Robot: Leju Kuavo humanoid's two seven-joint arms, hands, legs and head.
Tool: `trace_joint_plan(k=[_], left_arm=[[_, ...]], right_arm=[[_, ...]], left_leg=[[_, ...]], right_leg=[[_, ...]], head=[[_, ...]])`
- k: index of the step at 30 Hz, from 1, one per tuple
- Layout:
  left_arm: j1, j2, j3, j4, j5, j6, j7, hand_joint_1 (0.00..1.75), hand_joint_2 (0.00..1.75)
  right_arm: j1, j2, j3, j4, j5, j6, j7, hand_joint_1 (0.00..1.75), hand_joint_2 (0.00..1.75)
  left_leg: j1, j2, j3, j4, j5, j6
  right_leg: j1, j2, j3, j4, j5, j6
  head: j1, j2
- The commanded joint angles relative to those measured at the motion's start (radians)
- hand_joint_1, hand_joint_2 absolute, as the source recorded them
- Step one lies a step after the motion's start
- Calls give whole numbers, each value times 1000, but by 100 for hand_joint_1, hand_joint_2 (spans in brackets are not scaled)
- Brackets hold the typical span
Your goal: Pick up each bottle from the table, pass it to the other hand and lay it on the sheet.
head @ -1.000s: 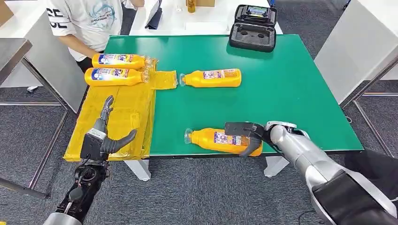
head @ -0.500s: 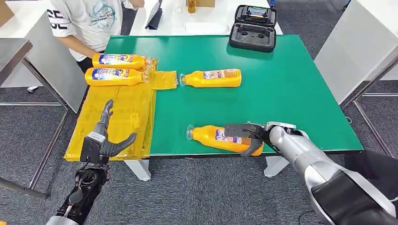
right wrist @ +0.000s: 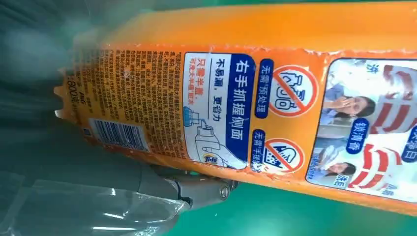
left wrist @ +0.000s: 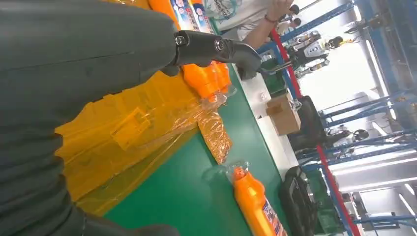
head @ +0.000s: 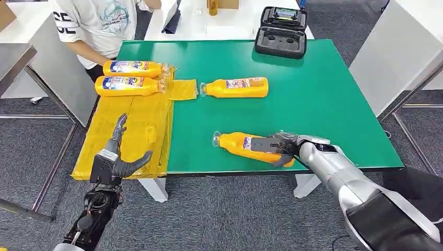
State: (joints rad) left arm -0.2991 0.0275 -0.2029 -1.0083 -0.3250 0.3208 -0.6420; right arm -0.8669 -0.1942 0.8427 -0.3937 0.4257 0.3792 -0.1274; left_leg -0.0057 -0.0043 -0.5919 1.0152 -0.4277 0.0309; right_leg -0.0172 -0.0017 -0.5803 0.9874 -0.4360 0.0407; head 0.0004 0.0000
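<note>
Near bottle [head: 245, 146]: orange, lying on its side at the front edge of the green counter [head: 324, 99], cap end toward the robot's left, slightly tilted across the edge. Right hand [head: 277, 146] is wrapped around its base end, fingers over the top, thumb at the front side; it grips the bottle. Right wrist view: the back label [right wrist: 216, 113] sits right up against the hand, a finger [right wrist: 192, 189] pressed along the bottle's side.

Second bottle [head: 236, 87]: on its side mid-counter, well apart from the right hand, cap just beside a corner of the yellow sheet [head: 130, 136].

Two more bottles lie side by side on the sheet's far end: the rear one [head: 133, 67] and the front one [head: 129, 86].

Left hand [head: 116, 157]: holds nothing, fingers spread, thumb out, hovering over the sheet's near edge at the counter's left side.

Black case [head: 282, 31] at the far counter edge. A person in a white shirt [head: 99, 23] stands at the far left corner.
</note>
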Motion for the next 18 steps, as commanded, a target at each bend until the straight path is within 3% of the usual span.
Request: trace_joint_plan(k=[1, 11, 16, 18], left_arm=[[-39, -12, -12, 77, 0, -9, 3, 0, 175], [-56, -14, -13, 98, -3, -14, 0, 0, 175], [25, -4, 40, -7, 49, -30, -3, 0, 175], [49, -6, 50, -39, 63, -39, -5, 0, 175]], right_arm=[[5, -5, 42, 65, 18, 5, 8, 175, 175], [33, -23, 9, 45, 14, -33, -13, 175, 175], [82, 47, -205, -108, -91, -228, -176, 175, 175], [100, 63, -231, -154, -97, -247, -184, 175, 175]], left_leg=[[2, -2, 1, -1, 0, -2], [2, -4, 2, -1, 1, -2], [1, 1, 1, 0, 0, -1], [2, 5, 1, -1, -1, -2]], right_leg=[[2, -3, 2, -1, 0, -2], [2, -5, 4, -2, 0, -1], [1, 1, 1, -1, 1, -1], [2, 5, 1, -1, 1, -2]], head=[[0, 0], [0, 0], [0, 0], [0, 0]])
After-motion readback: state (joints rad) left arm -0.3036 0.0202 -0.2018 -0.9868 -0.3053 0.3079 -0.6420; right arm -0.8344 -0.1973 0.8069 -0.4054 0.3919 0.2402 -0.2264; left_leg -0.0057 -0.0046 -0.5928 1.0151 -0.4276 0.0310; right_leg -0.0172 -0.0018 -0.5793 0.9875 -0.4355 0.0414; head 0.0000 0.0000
